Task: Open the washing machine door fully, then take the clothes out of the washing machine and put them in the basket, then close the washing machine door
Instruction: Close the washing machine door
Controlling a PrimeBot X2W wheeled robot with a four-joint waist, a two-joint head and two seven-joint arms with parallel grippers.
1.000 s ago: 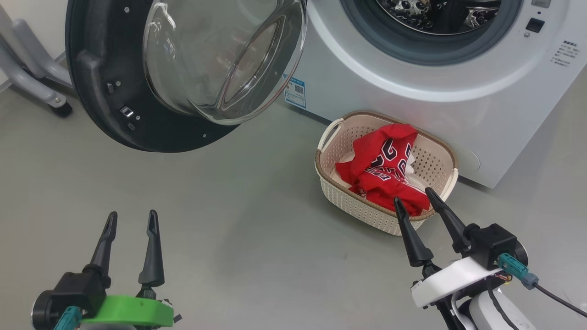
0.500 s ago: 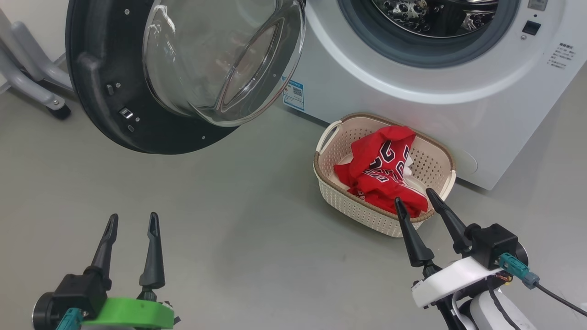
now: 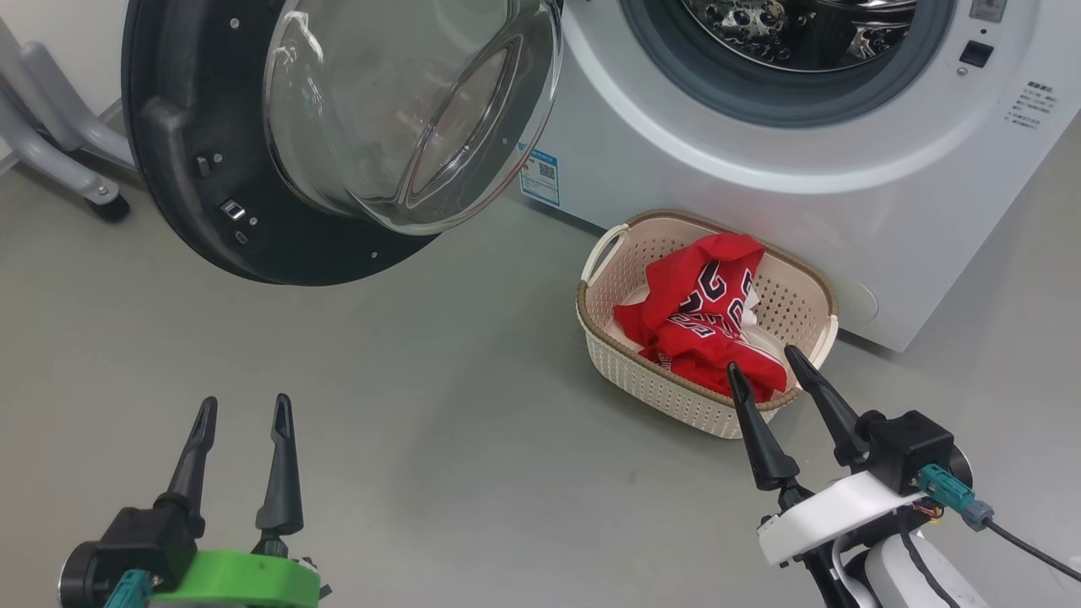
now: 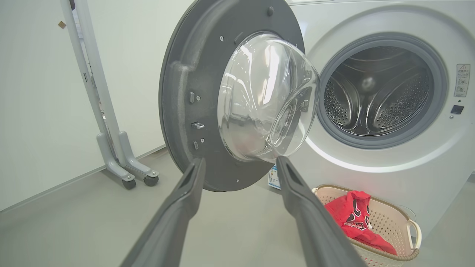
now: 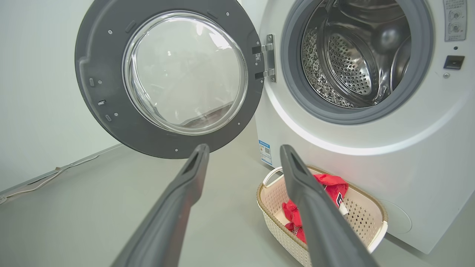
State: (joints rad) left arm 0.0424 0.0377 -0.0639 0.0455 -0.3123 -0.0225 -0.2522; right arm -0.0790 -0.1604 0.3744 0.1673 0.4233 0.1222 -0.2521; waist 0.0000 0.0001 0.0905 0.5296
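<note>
Since nothing is in hand, the left gripper [image 3: 243,399] and right gripper [image 3: 763,358] hang wide open and empty above the floor [image 3: 439,397]. Just past the right one, the clothes [image 3: 701,308] lie heaped in the basket [image 3: 629,376], parked just beside the washing machine [image 3: 760,198] for a short drop. Beyond, the door [image 3: 190,207] stands swung wide; the opening of the drum [image 4: 374,96] is in clear view.

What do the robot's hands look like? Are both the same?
Nearly. Each has two long, pointy black jaws on a black block and a teal plug. The left gripper has a bright green collar; the right gripper has a white one and a black cable.
</note>
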